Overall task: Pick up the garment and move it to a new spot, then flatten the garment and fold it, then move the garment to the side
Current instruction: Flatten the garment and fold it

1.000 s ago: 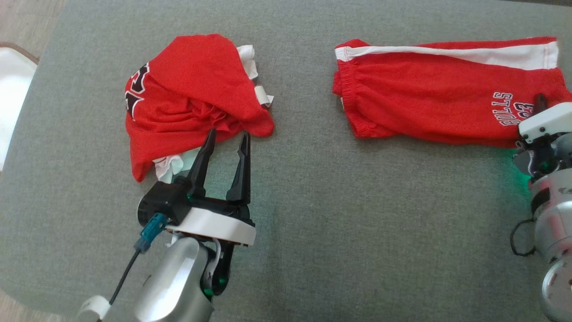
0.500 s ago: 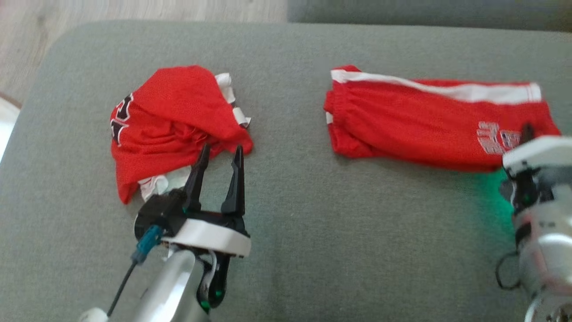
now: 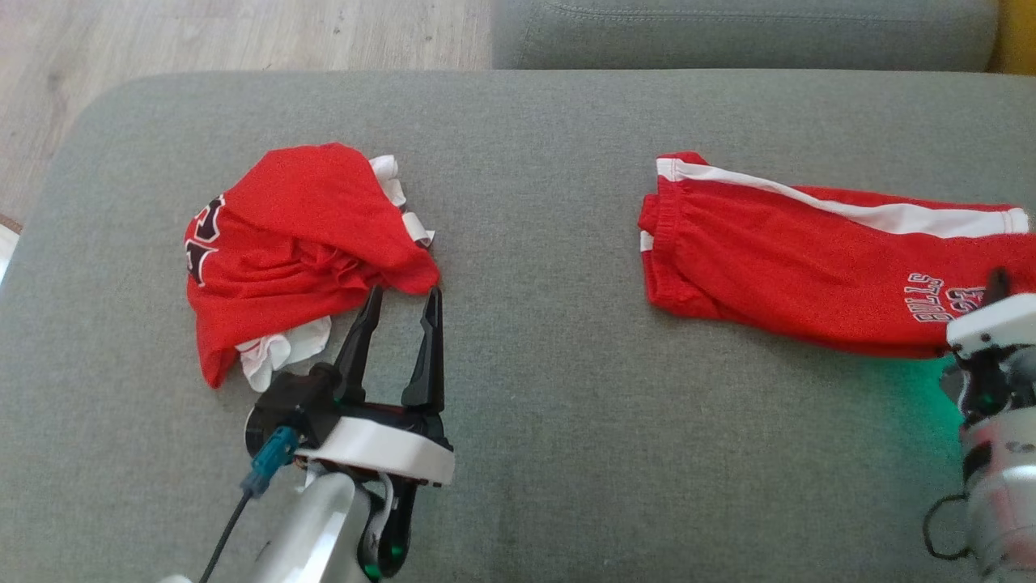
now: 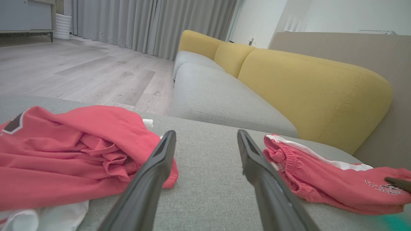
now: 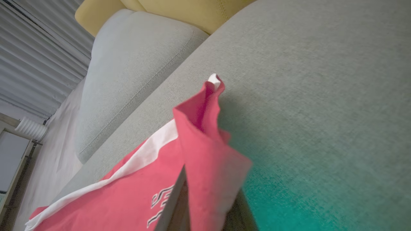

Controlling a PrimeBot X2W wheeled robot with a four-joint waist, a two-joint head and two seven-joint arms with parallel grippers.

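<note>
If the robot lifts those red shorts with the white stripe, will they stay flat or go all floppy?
Probably floppy: the red shorts with the white stripe fold where the right gripper pinches them. Likely light, being thin cloth. They shouldn't roll or break.

The shorts [image 3: 777, 267] carry white outlined lettering near one leg hem, sideways in the head view: "BULLS", with a partly hidden two-digit number beside it that looks like 23. The right wrist view catches a few strokes, unreadable. The crumpled jersey [image 3: 283, 235] shows black-and-white letter fragments at a fold, unreadable.
</note>
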